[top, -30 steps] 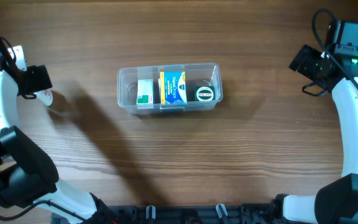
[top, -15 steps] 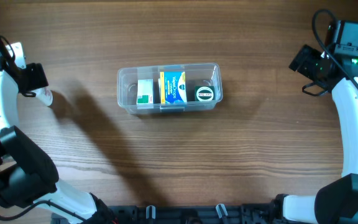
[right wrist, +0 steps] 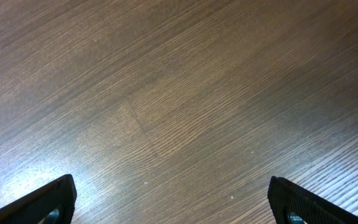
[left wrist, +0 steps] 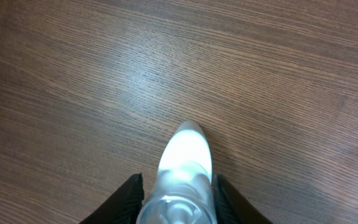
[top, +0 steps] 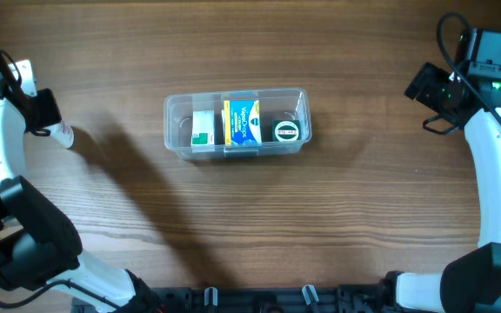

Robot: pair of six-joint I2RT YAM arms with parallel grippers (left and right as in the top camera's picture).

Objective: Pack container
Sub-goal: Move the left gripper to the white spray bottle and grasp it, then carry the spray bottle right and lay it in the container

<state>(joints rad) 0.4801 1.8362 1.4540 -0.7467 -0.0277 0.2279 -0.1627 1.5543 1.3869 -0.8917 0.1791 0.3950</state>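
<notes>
The clear container (top: 174, 130) sits mid-table, holding a white and green box (top: 203, 128), a blue and yellow box (top: 242, 122) and a round dark tin (top: 286, 131). Far to its left is a small white translucent bottle (top: 62, 134). My left gripper (top: 45, 116) is shut on it. In the left wrist view the bottle (left wrist: 184, 162) fills the gap of the left gripper (left wrist: 179, 199), with both dark fingers pressed against its sides. At the table's right edge, my right gripper (top: 428, 88) is open; the right wrist view shows the gripper (right wrist: 176, 205) with only bare wood between its fingers.
Brown wooden table (top: 250, 226) all round. Nothing else lies on it apart from the arms' bases along the front edge.
My left jaws have closed from wide apart onto the white bottle. The right arm and the container have not moved.
</notes>
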